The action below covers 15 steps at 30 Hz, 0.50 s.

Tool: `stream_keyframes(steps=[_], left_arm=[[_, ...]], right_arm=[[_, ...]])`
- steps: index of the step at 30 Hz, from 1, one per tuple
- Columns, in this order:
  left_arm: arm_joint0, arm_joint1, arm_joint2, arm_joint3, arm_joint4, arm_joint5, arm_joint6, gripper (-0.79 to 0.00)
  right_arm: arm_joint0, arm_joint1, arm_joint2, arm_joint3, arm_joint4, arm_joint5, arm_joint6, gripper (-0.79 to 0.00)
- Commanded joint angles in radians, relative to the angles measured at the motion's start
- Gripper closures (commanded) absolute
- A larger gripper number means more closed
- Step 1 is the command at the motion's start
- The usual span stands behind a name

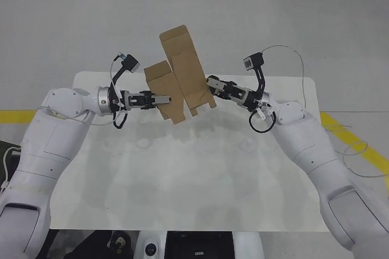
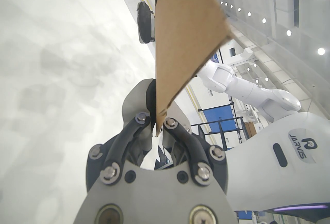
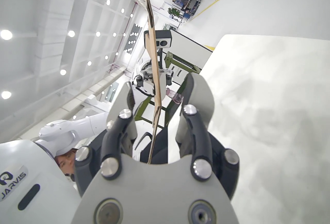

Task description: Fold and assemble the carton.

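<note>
Carton (image 1: 178,71), one only, hung as a mostly flat brown sheet with loose flaps in the upper centre of the top view, above the far edge of the one table (image 1: 181,181). Of the two claws, the left gripper (image 1: 163,100) was closed tight on its lower left edge, while the right gripper (image 1: 212,83) stood with fingers apart and the right edge between them, not pinched. I judge the step was opening the sheet into a sleeve; the next move calls for the right claw to close on that edge, then spread the panels.
</note>
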Motion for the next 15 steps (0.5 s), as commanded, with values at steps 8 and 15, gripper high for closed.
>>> stream_keyframes(steps=[8,15], left_arm=[[-0.008,0.016,0.036,-0.047,-0.01,0.022,-0.09,0.0],[0.007,0.053,0.081,-0.114,-0.002,0.026,-0.093,0.0]], right_arm=[[0.027,0.047,0.05,-0.046,-0.072,0.048,0.15,-0.785],[0.016,0.08,0.061,-0.116,-0.011,0.125,0.227,-0.785]])
